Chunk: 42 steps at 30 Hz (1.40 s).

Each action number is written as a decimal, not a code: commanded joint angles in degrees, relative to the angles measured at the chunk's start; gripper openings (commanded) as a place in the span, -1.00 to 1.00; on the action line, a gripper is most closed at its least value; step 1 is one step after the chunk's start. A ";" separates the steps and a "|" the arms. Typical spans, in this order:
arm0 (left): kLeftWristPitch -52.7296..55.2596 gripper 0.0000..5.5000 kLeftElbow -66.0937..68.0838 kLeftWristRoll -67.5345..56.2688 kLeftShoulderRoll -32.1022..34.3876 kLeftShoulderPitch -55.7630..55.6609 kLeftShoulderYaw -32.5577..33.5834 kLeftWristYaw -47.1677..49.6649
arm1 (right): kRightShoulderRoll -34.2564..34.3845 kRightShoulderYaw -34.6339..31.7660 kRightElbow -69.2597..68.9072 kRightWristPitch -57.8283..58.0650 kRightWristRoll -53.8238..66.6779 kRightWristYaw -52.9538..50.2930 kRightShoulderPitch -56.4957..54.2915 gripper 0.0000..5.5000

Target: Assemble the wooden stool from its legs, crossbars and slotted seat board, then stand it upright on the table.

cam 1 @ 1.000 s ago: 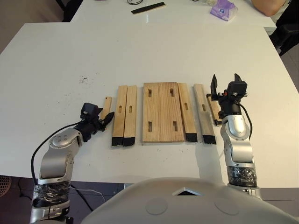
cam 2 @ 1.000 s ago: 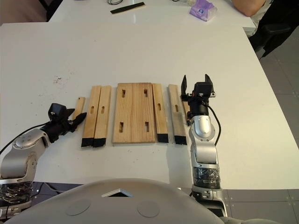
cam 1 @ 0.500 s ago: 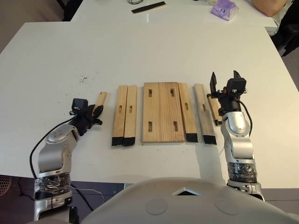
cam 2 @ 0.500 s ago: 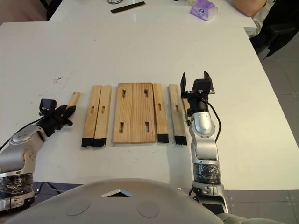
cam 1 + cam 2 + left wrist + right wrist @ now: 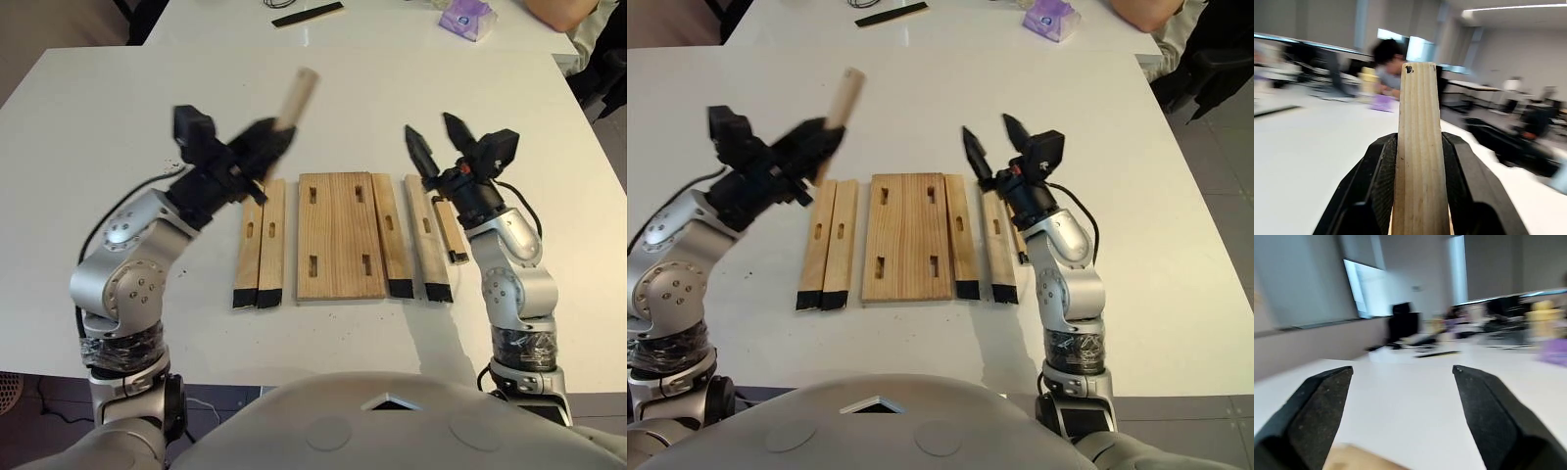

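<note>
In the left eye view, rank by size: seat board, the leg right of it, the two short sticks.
1. seat board
2. leg
3. table stick and held stick: unranked, the held one is nearer the camera.

Black strip (image 5: 310,15) and purple packet (image 5: 468,20) lie far back

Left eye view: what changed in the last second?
The left gripper has closed on the short crossbar that lay left of the legs and lifted it off the table, above the left pair of legs. The right gripper, open, has swung up and inward over the right pair of legs. The seat board, both leg pairs and the second crossbar lie as before.
</note>
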 commanded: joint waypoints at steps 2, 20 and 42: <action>4.60 -0.53 0.19 -10.82 1.03 -4.32 0.09 0.06 | -11.68 -8.30 -2.99 14.77 24.94 12.97 -6.41 0.37; 1.19 -0.53 -4.69 -7.32 2.42 -3.26 -9.16 -0.85 | -15.71 -4.26 -2.70 26.31 38.31 16.44 -10.15 0.37; -0.33 -0.53 -4.43 -5.85 2.41 -2.27 -10.61 1.68 | -18.29 -1.33 -2.43 26.06 30.83 22.44 -7.10 -0.46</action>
